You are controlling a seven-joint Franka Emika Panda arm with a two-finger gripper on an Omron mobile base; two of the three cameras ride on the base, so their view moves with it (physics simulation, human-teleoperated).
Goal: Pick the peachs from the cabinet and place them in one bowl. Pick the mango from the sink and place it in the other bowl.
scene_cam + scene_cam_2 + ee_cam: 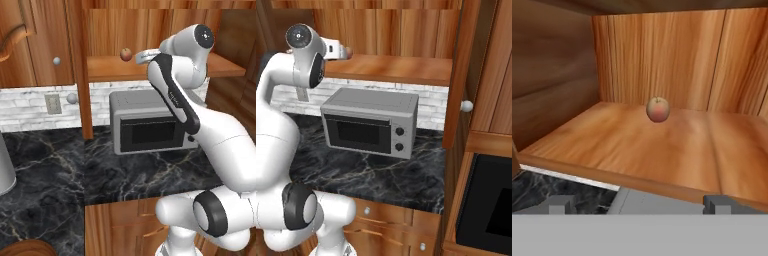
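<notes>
Hand view: claw spread wide, holding nothing, its two dark finger tips far apart at the lower edge. Straight ahead of it, well apart, one peach sits on the plank shelf of the cabinet, roughly centred between the tips and close to the wood-panel back. The shelf's front lip lies just ahead of the tips. Below the claw, a strip of black marble desk and the grey top of a microwave.

Left base view: same peach on the shelf, just beyond the end of the arm, claw itself mostly masked by the arm. Microwave on the desk beneath the claw. A curved dark-brown wooden rim, apparently the wooden bowl, sits far below and to the left at the frame corner.

Right base view: hand reaches toward the shelf edge above the microwave.
</notes>
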